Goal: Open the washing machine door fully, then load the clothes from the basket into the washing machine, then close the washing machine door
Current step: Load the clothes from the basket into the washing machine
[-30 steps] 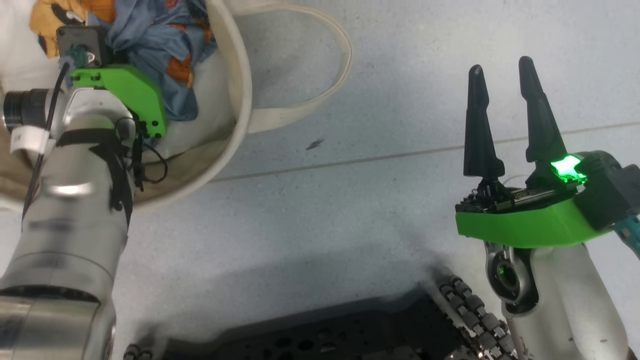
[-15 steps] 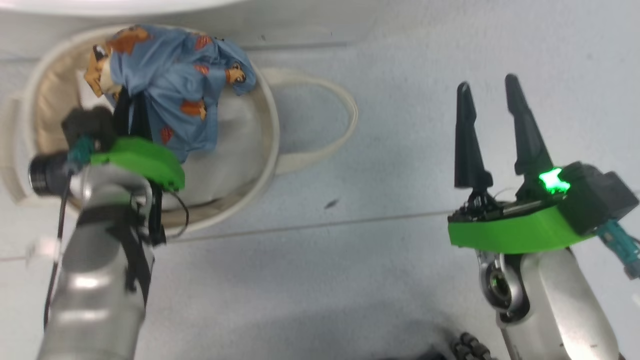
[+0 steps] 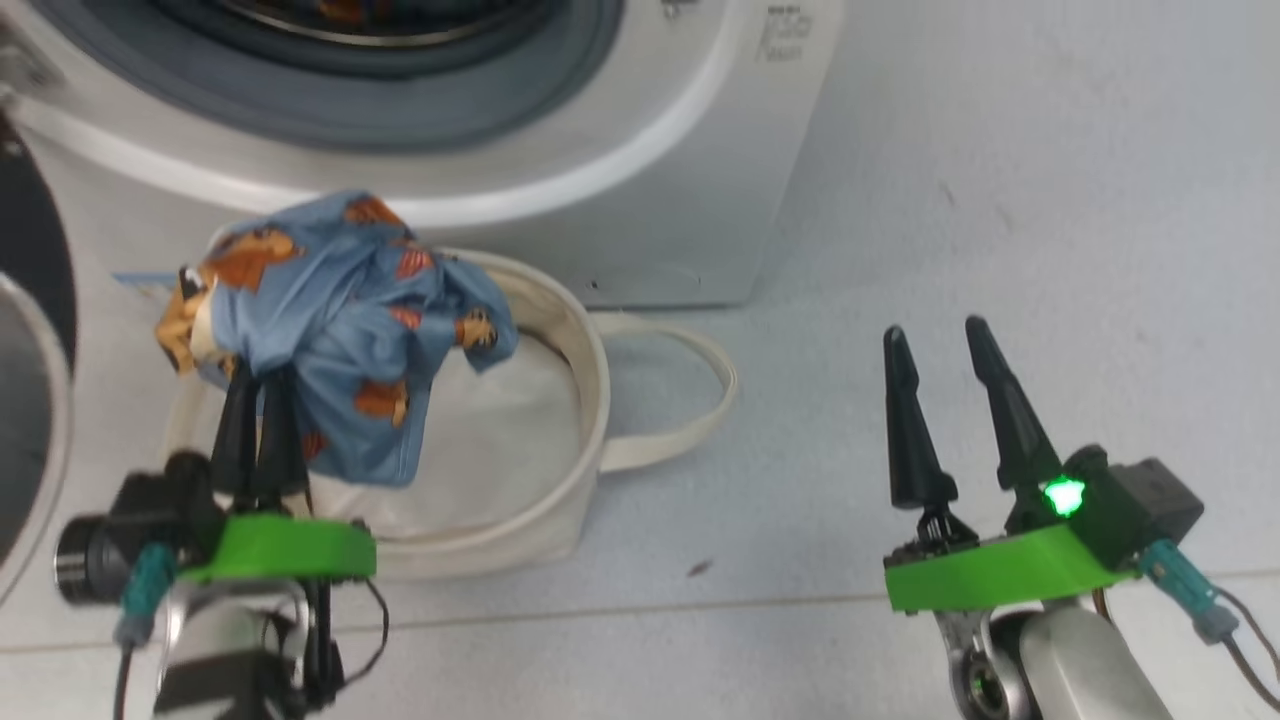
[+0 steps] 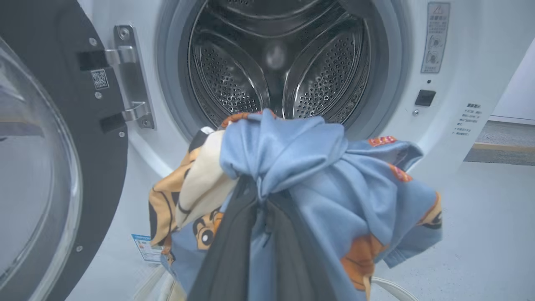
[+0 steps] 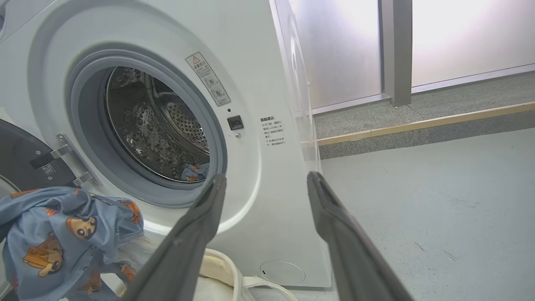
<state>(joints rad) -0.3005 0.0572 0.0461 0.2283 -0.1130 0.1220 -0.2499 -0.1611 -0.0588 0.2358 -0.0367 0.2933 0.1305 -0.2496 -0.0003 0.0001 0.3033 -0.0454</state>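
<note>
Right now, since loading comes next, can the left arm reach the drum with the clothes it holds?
Probably yes: the washing machine door stands swung aside, and the drum opens straight ahead of the left gripper, shut on the clothes, nothing between.

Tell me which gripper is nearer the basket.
Left. The left gripper, shut on the clothes, is over the basket; the right gripper is open above the floor, off past its loop handle.
</note>
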